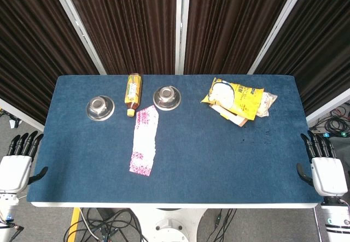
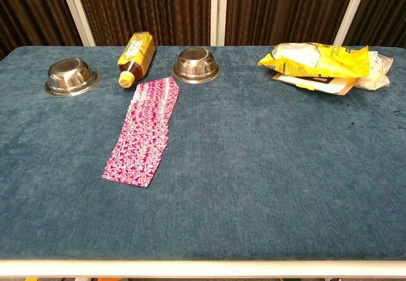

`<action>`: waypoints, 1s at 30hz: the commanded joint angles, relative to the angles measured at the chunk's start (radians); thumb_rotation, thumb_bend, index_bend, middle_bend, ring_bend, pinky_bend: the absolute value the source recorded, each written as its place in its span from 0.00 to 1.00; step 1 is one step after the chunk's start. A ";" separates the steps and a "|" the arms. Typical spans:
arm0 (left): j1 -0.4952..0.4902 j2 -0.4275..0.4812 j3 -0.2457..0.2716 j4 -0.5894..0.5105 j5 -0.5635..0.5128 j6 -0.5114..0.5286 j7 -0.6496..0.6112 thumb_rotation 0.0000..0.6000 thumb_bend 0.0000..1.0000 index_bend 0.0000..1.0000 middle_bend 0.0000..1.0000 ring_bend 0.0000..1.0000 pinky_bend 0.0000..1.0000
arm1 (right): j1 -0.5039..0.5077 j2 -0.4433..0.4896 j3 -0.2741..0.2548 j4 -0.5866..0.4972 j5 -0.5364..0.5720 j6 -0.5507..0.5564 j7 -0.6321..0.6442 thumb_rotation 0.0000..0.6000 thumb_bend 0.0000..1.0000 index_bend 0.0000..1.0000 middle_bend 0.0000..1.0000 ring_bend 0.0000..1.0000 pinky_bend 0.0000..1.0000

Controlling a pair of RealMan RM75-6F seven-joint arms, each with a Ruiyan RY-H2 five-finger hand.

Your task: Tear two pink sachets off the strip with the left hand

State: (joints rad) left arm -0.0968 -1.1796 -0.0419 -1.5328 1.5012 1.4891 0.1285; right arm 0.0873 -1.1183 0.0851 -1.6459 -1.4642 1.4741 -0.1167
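A strip of pink patterned sachets [image 1: 145, 140] [image 2: 144, 130] lies flat on the blue table, left of centre, running from the bottle toward the front edge. My left hand [image 1: 16, 163] hangs off the table's left front corner, palm flat, fingers spread and holding nothing. My right hand [image 1: 325, 168] sits off the right front corner, also with fingers apart and nothing in it. Both hands are far from the strip. The chest view shows neither hand.
A yellow bottle [image 1: 132, 93] [image 2: 136, 57] lies on its side at the strip's far end, between two steel bowls [image 1: 100, 108] [image 1: 167, 98]. Yellow snack bags [image 1: 238, 101] [image 2: 320, 62] sit at the back right. Dark curtains close the back.
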 commanded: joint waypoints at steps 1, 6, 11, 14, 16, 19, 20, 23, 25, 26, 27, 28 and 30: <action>0.002 -0.003 -0.001 0.004 -0.003 0.001 -0.009 1.00 0.21 0.07 0.01 0.00 0.02 | 0.003 0.003 0.004 -0.006 0.010 -0.008 0.002 1.00 0.31 0.00 0.00 0.00 0.00; 0.002 -0.004 0.000 0.008 -0.007 -0.003 -0.021 1.00 0.21 0.07 0.01 0.00 0.02 | 0.010 0.013 0.006 -0.023 0.009 -0.017 -0.016 1.00 0.30 0.00 0.00 0.00 0.00; -0.002 -0.004 -0.002 0.008 0.000 0.000 -0.026 1.00 0.21 0.07 0.01 0.00 0.03 | 0.014 0.013 0.008 -0.034 0.011 -0.019 -0.025 1.00 0.30 0.00 0.00 0.00 0.00; -0.003 -0.006 0.000 0.009 0.003 -0.001 -0.033 1.00 0.21 0.07 0.02 0.00 0.04 | 0.017 0.008 0.003 -0.028 0.009 -0.026 -0.031 1.00 0.31 0.00 0.00 0.00 0.00; -0.003 -0.009 0.002 0.012 0.005 -0.002 -0.038 1.00 0.21 0.07 0.02 0.00 0.04 | 0.019 0.005 0.000 -0.020 0.003 -0.027 -0.035 1.00 0.30 0.00 0.00 0.00 0.00; -0.004 -0.018 0.004 0.016 0.006 -0.006 -0.044 1.00 0.21 0.07 0.02 0.00 0.06 | 0.018 0.004 -0.004 -0.016 -0.003 -0.026 -0.032 1.00 0.30 0.00 0.00 0.00 0.00; -0.005 -0.021 0.005 0.017 0.008 -0.007 -0.046 1.00 0.21 0.07 0.03 0.00 0.07 | 0.018 0.005 -0.004 -0.016 -0.005 -0.025 -0.031 1.00 0.30 0.00 0.00 0.00 0.00; -0.006 -0.033 0.002 0.018 0.018 0.005 -0.047 1.00 0.21 0.07 0.09 0.05 0.15 | 0.018 0.007 -0.002 -0.015 -0.015 -0.014 -0.024 1.00 0.31 0.00 0.00 0.00 0.00; -0.005 -0.050 -0.006 0.027 0.033 0.033 -0.053 1.00 0.23 0.06 0.28 0.29 0.35 | 0.018 0.008 -0.001 -0.014 -0.020 -0.010 -0.014 1.00 0.31 0.00 0.00 0.00 0.00; -0.007 -0.054 0.001 0.027 0.040 0.028 -0.059 1.00 0.24 0.06 0.39 0.41 0.45 | 0.019 0.011 0.000 -0.015 -0.021 -0.011 -0.010 1.00 0.30 0.00 0.00 0.00 0.00; -0.011 -0.048 0.012 0.016 0.040 0.006 -0.065 1.00 0.28 0.06 0.58 0.62 0.62 | 0.020 0.014 0.001 -0.017 -0.022 -0.011 -0.008 1.00 0.30 0.00 0.00 0.00 0.00; -0.016 -0.038 0.023 0.000 0.038 -0.021 -0.070 1.00 0.33 0.06 0.70 0.75 0.73 | 0.021 0.018 0.001 -0.019 -0.022 -0.011 -0.008 1.00 0.30 0.00 0.00 0.00 0.00; -0.028 -0.012 0.049 -0.039 0.035 -0.079 -0.072 1.00 0.42 0.06 0.83 0.85 0.82 | 0.022 0.024 0.006 -0.024 -0.021 -0.009 -0.008 1.00 0.30 0.00 0.00 0.00 0.00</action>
State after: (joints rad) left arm -0.1101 -1.2180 -0.0251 -1.5292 1.5345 1.4934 0.0677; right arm 0.1084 -1.0953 0.0897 -1.6692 -1.4850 1.4649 -0.1252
